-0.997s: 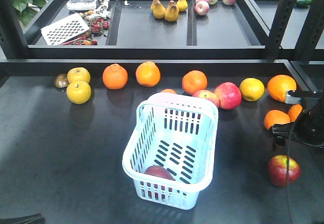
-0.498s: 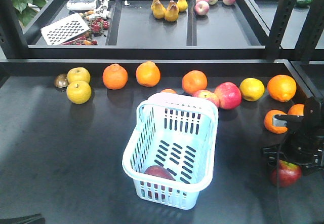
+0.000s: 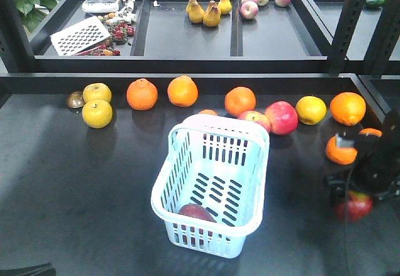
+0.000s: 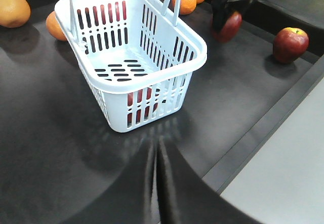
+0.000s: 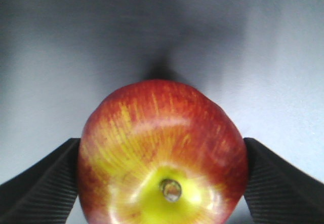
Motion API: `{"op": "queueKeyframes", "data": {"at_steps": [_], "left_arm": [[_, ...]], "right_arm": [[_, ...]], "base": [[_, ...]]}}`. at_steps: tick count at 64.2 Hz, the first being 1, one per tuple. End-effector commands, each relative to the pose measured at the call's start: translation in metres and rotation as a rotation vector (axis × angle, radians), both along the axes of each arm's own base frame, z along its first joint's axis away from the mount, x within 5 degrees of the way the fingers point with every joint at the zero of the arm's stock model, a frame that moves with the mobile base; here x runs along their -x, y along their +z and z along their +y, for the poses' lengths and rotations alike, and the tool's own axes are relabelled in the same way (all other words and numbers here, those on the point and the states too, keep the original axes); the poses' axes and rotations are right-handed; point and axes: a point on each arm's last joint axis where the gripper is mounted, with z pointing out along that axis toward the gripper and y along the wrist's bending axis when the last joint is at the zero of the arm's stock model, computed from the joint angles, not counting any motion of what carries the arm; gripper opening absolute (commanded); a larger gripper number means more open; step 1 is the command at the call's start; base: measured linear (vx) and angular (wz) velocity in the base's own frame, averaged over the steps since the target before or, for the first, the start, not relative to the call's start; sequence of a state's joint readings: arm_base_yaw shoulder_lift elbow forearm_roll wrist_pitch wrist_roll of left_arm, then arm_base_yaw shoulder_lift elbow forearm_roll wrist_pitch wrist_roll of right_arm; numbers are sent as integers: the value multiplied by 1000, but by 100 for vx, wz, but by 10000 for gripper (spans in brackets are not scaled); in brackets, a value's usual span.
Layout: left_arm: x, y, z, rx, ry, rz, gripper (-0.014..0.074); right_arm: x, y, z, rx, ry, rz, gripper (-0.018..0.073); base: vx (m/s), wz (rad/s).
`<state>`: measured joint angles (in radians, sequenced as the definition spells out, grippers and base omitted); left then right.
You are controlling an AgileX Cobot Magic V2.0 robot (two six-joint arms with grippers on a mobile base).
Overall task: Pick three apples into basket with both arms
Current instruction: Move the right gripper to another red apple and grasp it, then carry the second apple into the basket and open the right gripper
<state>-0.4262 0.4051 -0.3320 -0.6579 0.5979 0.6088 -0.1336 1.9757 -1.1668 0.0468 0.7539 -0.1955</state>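
Our right gripper [image 3: 357, 193] is clamped on a round dark red apple with yellow streaks [image 5: 162, 148] near the right edge of the black worktop [image 3: 81, 188]. In the right wrist view its ribbed black pads [image 5: 40, 188] press on both sides of the fruit, stem end toward the camera. We cannot tell whether this apple sits on the surface or hangs just above it.

The pale blue-white slotted plastic basket [image 3: 222, 148] stands upright around the middle of the worktop, well apart from the gripped apple. A second dark red apple [image 3: 197, 213] lies on the basket's floor against its front wall. A third dark red apple [image 4: 290, 44] rests alone close to the front edge, toward the right front corner, and we see it only in the left wrist view.

Our left gripper [image 4: 156, 178] hangs above the worktop, apart from the basket. Its dark fingers are pressed together with only a thin seam between them, and it grasps nothing.

Along the back edge runs a row of round orange citrus fruits [image 3: 142, 94], with two yellow-green round fruits [image 3: 97, 113] toward the left back corner.
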Motion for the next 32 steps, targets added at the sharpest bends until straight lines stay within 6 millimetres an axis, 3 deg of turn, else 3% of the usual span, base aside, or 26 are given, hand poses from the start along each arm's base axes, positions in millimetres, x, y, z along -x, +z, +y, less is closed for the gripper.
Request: {"op": "queueKeyframes", "data": {"at_steps": [1,13,32], "left_arm": [[-4,12,0,58,37,-41,-6],[-4,12,0,59,37,-40,-6],[-4,12,0,59,37,-40,-6]], "right_arm": [[5,58,2,-17,41,-126,-9],[42,114,21,-129,64,-253,-6],[134,142,66,-438,176,-419,-4]], "base": [[0,0],[0,0],[0,0]]}}
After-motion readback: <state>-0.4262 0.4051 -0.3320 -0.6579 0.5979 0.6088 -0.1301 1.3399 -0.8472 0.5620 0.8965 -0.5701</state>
